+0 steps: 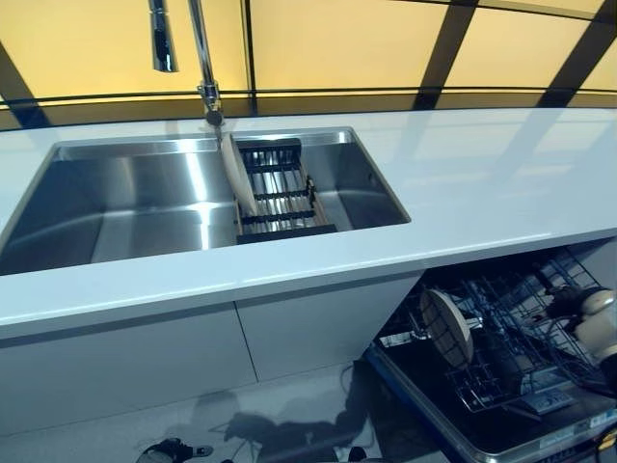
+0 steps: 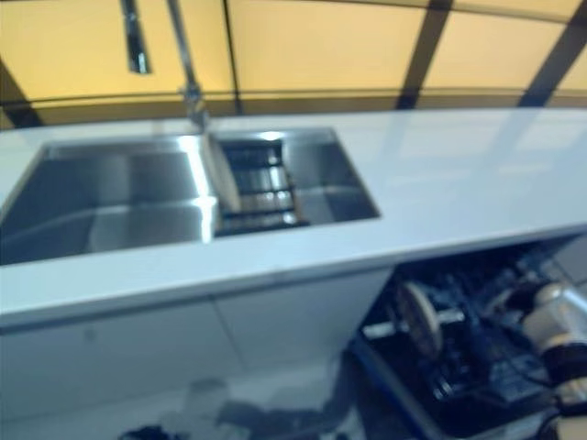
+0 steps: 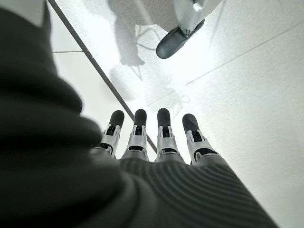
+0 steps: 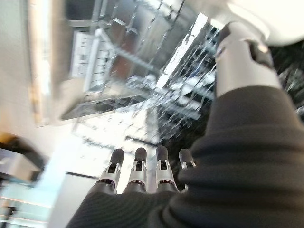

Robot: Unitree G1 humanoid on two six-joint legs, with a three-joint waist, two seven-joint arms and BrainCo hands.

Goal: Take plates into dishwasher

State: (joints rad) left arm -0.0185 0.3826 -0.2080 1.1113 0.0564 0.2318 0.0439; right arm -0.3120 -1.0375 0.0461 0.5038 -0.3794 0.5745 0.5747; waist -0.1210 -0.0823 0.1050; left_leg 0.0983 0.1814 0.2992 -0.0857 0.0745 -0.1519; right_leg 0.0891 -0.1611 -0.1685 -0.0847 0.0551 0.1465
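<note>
one plate (image 1: pixel 238 174) stands on edge in the sink (image 1: pixel 116 207), leaning against the left side of a black drying rack (image 1: pixel 280 188) that sits in the sink's right part, just below the tap (image 1: pixel 202 58). a second plate (image 1: pixel 445 326) already stands upright in the dishwasher's lower rack (image 1: pixel 511 357), which is pulled out under the counter (image 1: pixel 463 183) at the right.

the plate in the sink looks like pale ceramic: stiff, fairly heavy for its thinness, glazed and likely slippery, more so if wet. it would chip or break if knocked on the steel sink wall or dropped on the tiles. the upper rim stands free above the rack, so that is the place to take it, thumb on one face and fingers on the other, lifting straight up before swinging right.

the right hand (image 4: pixel 142 166) is low over the dishwasher rack, fingers straight and relaxed, holding nothing; in the head view only part of that arm shows at the right edge. the left hand (image 3: pixel 152 135) hangs near the floor, fingers straight, empty too, with pale tiles past it.

so one plate seems stowed and one is left; the next move would call for a hand to rise from the dishwasher to the sink.
</note>
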